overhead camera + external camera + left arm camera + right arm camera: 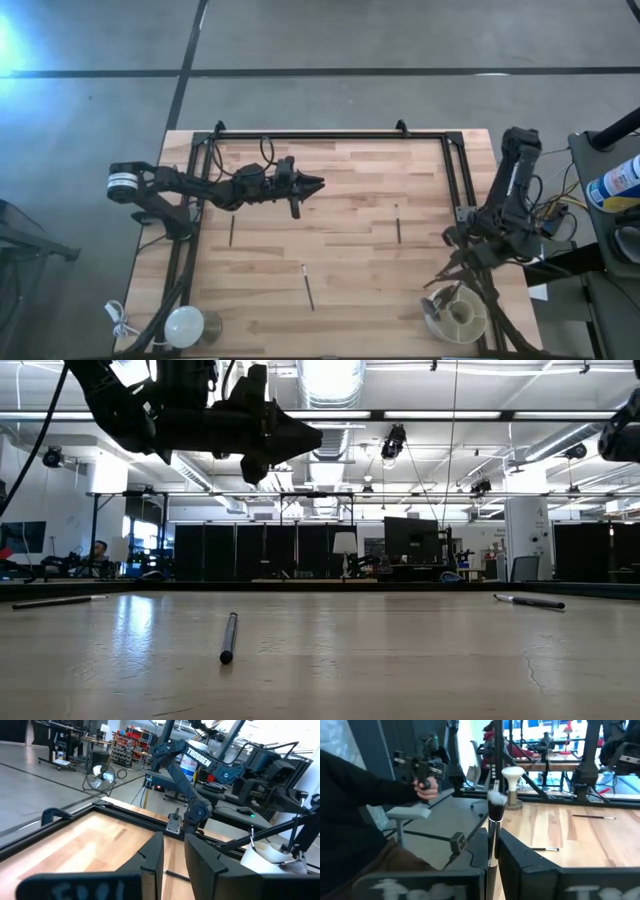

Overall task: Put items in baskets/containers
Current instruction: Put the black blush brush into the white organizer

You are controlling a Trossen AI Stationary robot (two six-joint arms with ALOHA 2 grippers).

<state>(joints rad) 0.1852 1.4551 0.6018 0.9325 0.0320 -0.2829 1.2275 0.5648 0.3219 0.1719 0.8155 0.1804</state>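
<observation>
Right gripper over the counter's near right corner, just above the cream tub, jaws clenched on the fluffy black-headed brush, handle pinched upright between them. Left gripper raised over the far left-centre of the counter, jaws slightly parted, grasping nothing. Three thin brushes flat on the wood, well apart: one at left, one at centre, one toward the right. White dome with cord at the near left corner.
</observation>
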